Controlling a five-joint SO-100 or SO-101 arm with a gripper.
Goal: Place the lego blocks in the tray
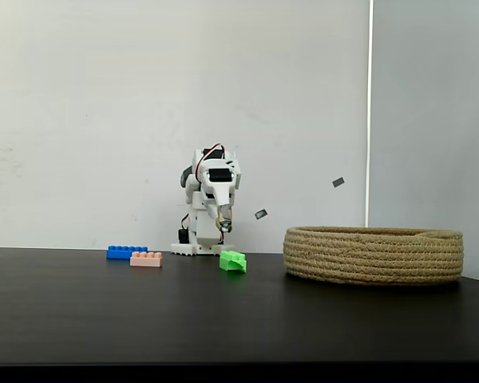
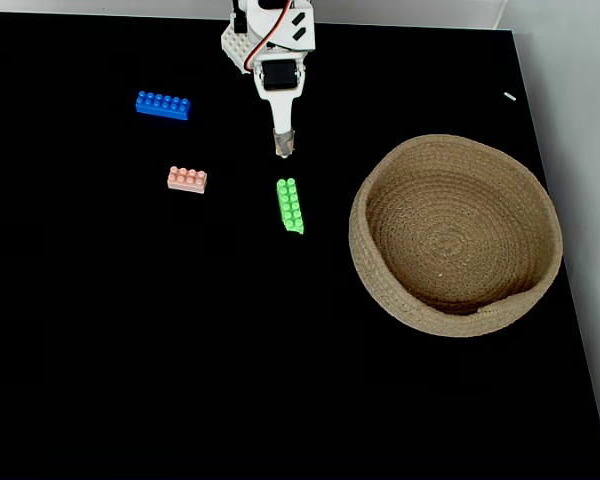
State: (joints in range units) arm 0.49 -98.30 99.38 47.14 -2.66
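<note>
A small white arm sits folded at the back of a black table (image 2: 130, 350), its gripper (image 2: 283, 146) pointing down with the fingers drawn together on nothing. All three lego blocks lie on the tabletop: the blue brick (image 2: 162, 105) near the arm's base on the left of the top-down fixed view, the pink brick (image 2: 187, 180) just in front of it, and the green brick (image 2: 290, 205) nearest the gripper tip. The rope tray (image 2: 540, 215) (holding nothing yet) stands well apart to the right. The likely risk lies in the first grasp: the green brick is narrow, and fingers closing off-centre could skid it away or tip it out before it clears the tray's raised rim.
</note>
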